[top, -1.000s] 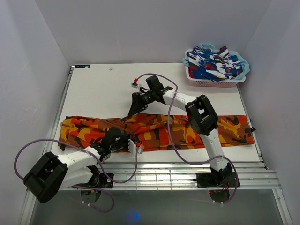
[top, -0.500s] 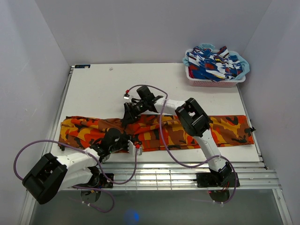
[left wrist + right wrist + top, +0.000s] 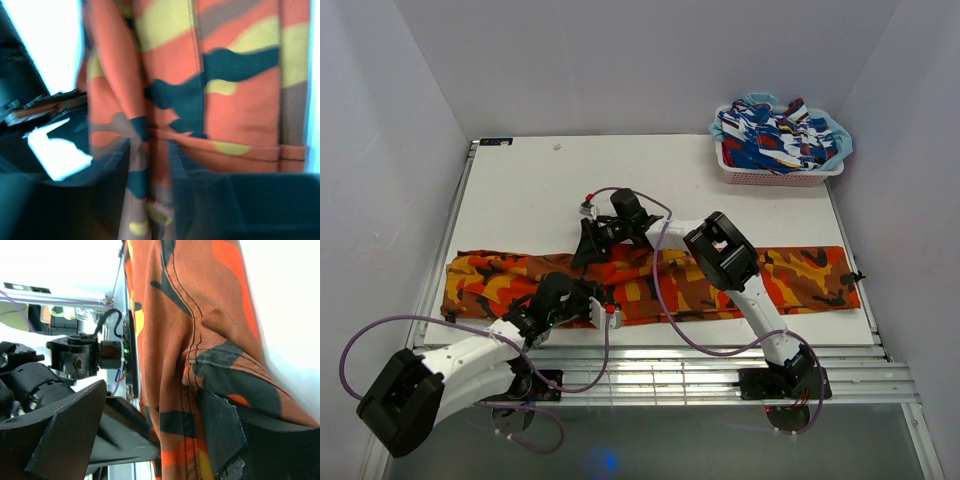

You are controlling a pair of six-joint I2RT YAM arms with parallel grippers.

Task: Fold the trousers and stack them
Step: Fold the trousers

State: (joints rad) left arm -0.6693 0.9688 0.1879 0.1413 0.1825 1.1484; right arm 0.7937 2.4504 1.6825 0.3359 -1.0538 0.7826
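The trousers (image 3: 800, 275) lie spread in a long band across the table, orange, red and yellow camouflage with dark blotches. My left gripper (image 3: 580, 298) is at their near edge, left of the middle. In the blurred left wrist view its fingers (image 3: 112, 170) stand apart with a loose fold of trousers (image 3: 240, 100) between them, so the left gripper (image 3: 150, 167) is open. My right gripper (image 3: 586, 246) reaches over to the far edge, opposite the left one. It stands open (image 3: 165, 425), straddling a seamed fold of the trousers (image 3: 200, 315).
A pink basket (image 3: 780, 177) heaped with blue, white and red clothes (image 3: 775, 135) sits at the back right corner. White table (image 3: 540, 190) shows behind the trousers. Metal rails (image 3: 670, 365) run along the near edge. The left arm's wrist (image 3: 80, 357) shows in the right wrist view.
My right gripper has swung left and down onto the trousers' far edge. My left gripper has gone from shut to open, and the trousers' left end has settled flatter.
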